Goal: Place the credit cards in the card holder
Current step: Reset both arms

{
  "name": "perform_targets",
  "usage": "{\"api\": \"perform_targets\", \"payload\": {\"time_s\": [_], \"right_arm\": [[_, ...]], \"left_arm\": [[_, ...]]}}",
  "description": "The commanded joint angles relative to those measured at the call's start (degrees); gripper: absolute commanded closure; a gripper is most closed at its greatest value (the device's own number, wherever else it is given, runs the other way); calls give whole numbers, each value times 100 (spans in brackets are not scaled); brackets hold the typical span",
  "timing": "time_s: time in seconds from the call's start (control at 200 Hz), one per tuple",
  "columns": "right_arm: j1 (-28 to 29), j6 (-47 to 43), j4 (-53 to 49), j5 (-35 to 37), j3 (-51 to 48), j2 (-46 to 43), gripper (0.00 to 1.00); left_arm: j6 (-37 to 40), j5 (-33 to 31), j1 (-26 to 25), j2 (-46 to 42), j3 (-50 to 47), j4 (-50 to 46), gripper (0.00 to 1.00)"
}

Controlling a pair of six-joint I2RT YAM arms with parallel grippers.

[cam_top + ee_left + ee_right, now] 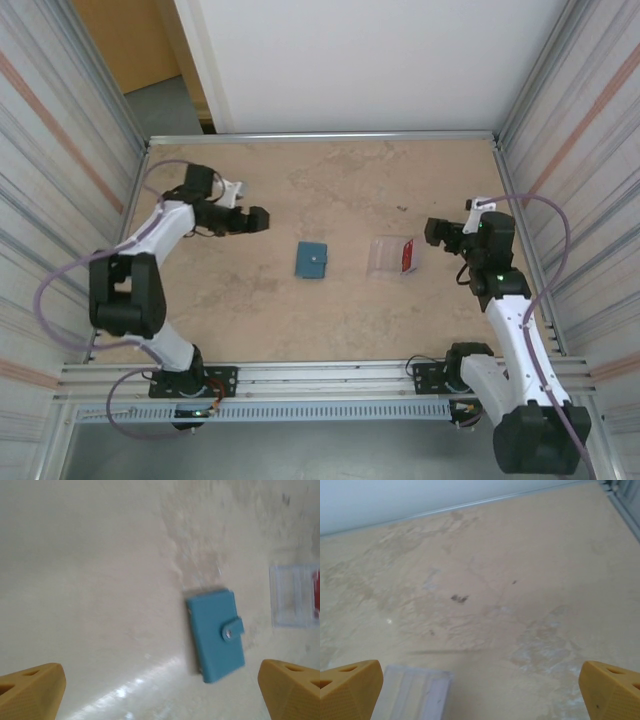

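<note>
Clear case [393, 256] near card holder [311, 259]

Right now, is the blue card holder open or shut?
Shut: the card holder lies folded flat on the table, its tab closed over the front at the snap button.
</note>
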Motion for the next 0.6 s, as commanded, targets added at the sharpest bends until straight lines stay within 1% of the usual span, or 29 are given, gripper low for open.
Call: {"api": "perform_targets", "payload": {"time_s": [0.0,0.085,0.135,0.175,0.246,0.361,0.371,0.431,0.496,0.591], "right_arm": [[-495,-121,660,-427,-166,208,1],[-930,3,1208,-617,-407,313,1],[-1135,193,1531,-727,-564,347,1],[-1187,204,1780,-660,-689,373,1],[-1181,165,2189,-461,-879,492,1],[-984,45,2886,-212,-1117,817,1],[-958,18,2941,-195,-1137,945,1],[-782,-103,3256,-52,-1196,1195,1],[-642,-192,3670,80,-1293,1393,1],[-583,-213,4217,134,-1366,1786,1]], "left_arm": [[206,-249,523,-615,-861,1329,1],[514,-435,807,-1074,-1615,2490,1],[850,-610,830,-1271,-1978,3006,1],[1064,-746,830,-1386,-2248,3391,1],[1161,-983,834,-1490,-2702,4122,1],[1075,-976,833,-1397,-3213,5132,1],[1057,-989,833,-1384,-3250,5226,1],[981,-1116,831,-1250,-3415,5710,1],[858,-1118,830,-1041,-3477,6032,1],[728,-1082,830,-739,-3716,6861,1]]}}
